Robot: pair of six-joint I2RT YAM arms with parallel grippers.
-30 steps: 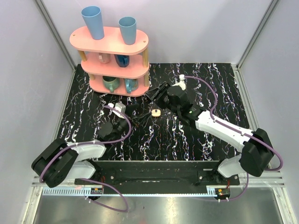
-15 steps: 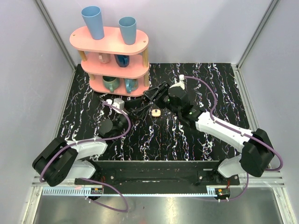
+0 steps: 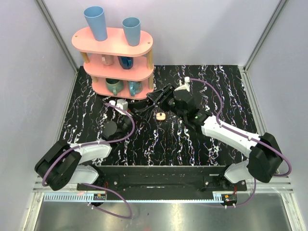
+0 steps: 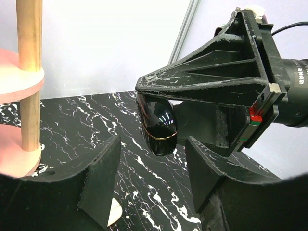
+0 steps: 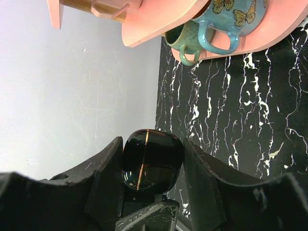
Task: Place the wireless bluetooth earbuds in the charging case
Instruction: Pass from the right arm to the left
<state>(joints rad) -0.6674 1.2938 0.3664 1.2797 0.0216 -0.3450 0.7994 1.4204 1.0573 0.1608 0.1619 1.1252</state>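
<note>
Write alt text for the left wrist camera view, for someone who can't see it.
The right gripper pinches a glossy black object with a thin gold line above the black marbled table. The left gripper's open fingers frame it from below; a pink shelf stands at left.

Left arm (image 3: 89, 153) and right arm (image 3: 231, 134): white shells, black joints, purple cables (image 3: 222, 101) looping along each. Right gripper (image 3: 154, 99) is black, with triangular ribbed fingers (image 4: 207, 84) scuffed white and a red tab (image 4: 255, 117) behind.

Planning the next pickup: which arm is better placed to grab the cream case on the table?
Left, likely: left end effector open, empty, near the case; right end effector grips a black object.
</note>
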